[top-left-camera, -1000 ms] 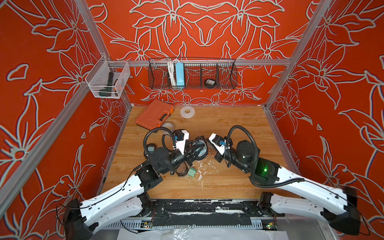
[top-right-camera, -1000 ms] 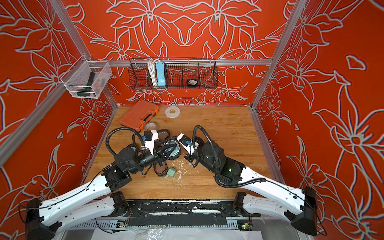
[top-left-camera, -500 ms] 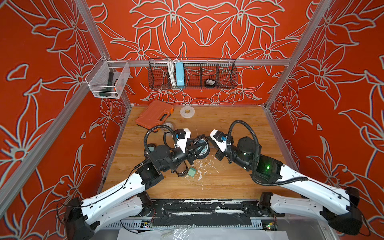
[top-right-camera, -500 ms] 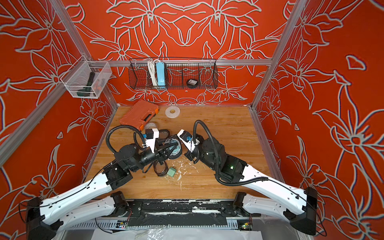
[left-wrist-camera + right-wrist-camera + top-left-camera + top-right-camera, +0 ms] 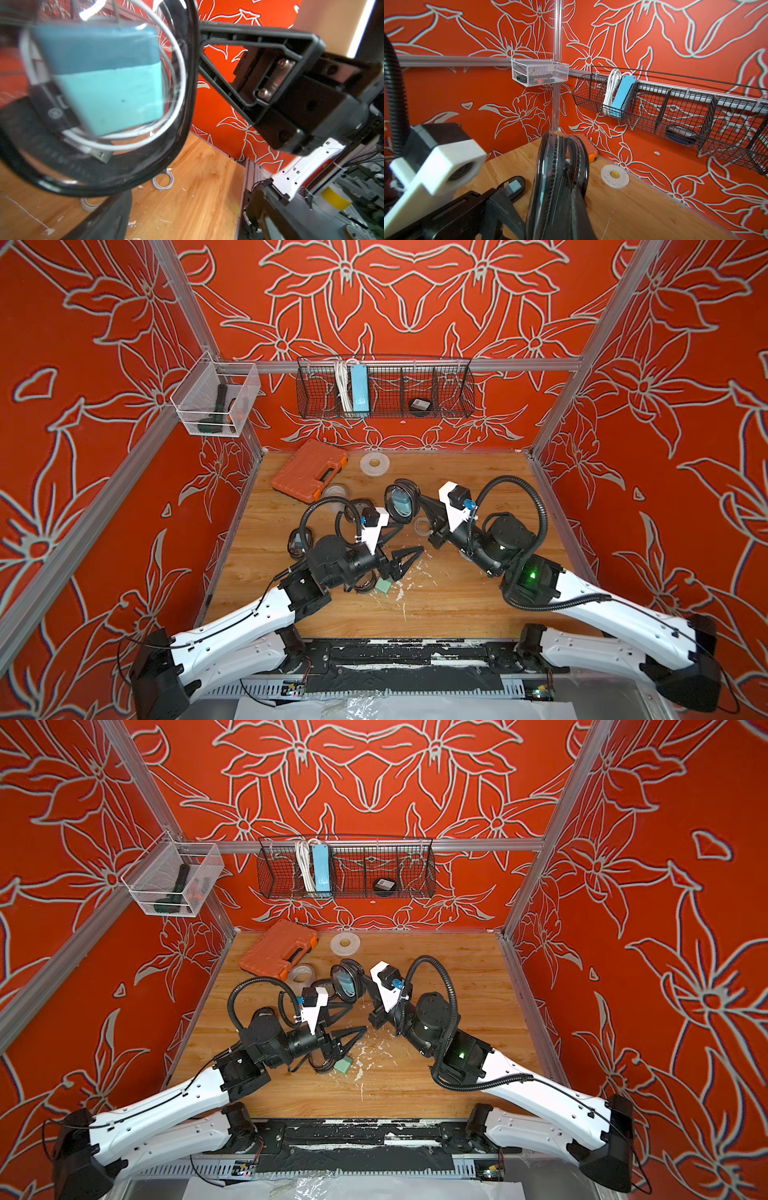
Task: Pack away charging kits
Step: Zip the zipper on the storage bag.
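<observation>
My right gripper (image 5: 419, 504) is shut on the rim of an oval black-rimmed pouch (image 5: 401, 502), holding it upright above the table's middle. Through its clear top, a teal plug adapter (image 5: 104, 83) and a white cable show inside. In the right wrist view the pouch (image 5: 560, 176) is edge-on. My left gripper (image 5: 409, 542) hangs open just in front of the pouch, with nothing between its fingers. A loose teal adapter (image 5: 383, 585) lies under the left wrist. A second pouch (image 5: 513, 186) with an adapter lies flat by the left arm. A coiled white cable (image 5: 163, 179) rests on the wood.
An orange case (image 5: 309, 475) and two flat white tape rolls (image 5: 374, 463) (image 5: 334, 491) lie at the back left. The black wire basket (image 5: 451, 389) on the back wall holds a blue power strip (image 5: 359, 389). A clear bin (image 5: 216, 404) hangs on the left wall.
The left gripper has opened and let go of the pouch. The right gripper has carried the pouch up and toward the back wall.
</observation>
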### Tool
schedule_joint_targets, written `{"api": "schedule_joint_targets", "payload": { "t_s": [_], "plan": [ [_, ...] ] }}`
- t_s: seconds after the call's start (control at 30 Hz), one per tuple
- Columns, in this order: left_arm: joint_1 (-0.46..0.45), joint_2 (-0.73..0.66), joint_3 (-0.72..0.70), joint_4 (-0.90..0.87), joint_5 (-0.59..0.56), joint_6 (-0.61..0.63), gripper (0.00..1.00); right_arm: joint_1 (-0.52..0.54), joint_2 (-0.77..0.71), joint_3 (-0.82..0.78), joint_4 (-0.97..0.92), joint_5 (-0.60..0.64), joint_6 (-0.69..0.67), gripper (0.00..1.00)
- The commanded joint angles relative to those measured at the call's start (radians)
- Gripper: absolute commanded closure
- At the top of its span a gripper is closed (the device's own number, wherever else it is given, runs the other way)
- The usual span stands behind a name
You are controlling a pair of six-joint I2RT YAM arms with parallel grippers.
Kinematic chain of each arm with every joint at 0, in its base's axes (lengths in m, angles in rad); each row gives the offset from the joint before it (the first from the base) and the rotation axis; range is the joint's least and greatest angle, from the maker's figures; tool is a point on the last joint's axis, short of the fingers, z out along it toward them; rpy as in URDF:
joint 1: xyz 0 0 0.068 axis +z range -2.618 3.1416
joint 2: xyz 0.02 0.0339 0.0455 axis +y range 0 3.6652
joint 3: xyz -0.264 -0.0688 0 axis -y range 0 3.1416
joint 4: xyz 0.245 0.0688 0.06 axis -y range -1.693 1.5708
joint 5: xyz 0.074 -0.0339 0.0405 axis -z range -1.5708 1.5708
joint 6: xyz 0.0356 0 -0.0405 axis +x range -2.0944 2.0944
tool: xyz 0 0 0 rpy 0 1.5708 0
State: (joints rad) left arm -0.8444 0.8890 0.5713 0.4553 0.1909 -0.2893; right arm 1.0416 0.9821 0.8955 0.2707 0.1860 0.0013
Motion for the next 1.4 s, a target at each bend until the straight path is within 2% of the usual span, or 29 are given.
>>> {"api": "schedule_joint_targets", "payload": {
  "t_s": [0.0,0.13,0.27,0.4,0.67,0.9,1.1,1.17,1.37],
  "plan": [
    [0.005,-0.036,-0.042,0.194,-0.085,-0.028,0.05,-0.003,-0.039,-0.016,0.106,-0.003,0.040,1.00],
    [0.029,-0.071,-0.105,0.327,-0.067,-0.077,0.03,-0.003,-0.045,0.005,0.104,-0.042,0.044,1.00],
    [0.045,-0.088,-0.121,0.389,0.045,-0.109,0.03,-0.003,-0.024,0.046,0.086,-0.073,0.020,1.00],
    [0.097,-0.090,-0.166,0.527,0.184,-0.188,0.02,-0.002,-0.013,0.065,0.097,-0.111,0.012,1.00],
    [0.203,0.018,-0.153,0.718,0.352,-0.375,0.02,0.000,0.019,0.119,0.110,-0.200,0.043,1.00],
    [0.235,0.091,-0.132,0.858,0.381,-0.459,0.02,0.008,0.047,0.131,0.135,-0.212,0.064,1.00],
    [0.235,0.092,-0.110,0.935,0.354,-0.483,0.11,0.008,0.065,0.087,0.217,-0.176,0.102,1.00],
    [0.238,0.138,-0.096,0.972,0.368,-0.500,0.13,0.008,0.072,0.076,0.248,-0.168,0.112,1.00],
    [0.242,0.153,-0.055,0.970,0.381,-0.529,0.13,0.008,0.035,0.040,0.272,-0.153,0.110,1.00]
  ]
}}
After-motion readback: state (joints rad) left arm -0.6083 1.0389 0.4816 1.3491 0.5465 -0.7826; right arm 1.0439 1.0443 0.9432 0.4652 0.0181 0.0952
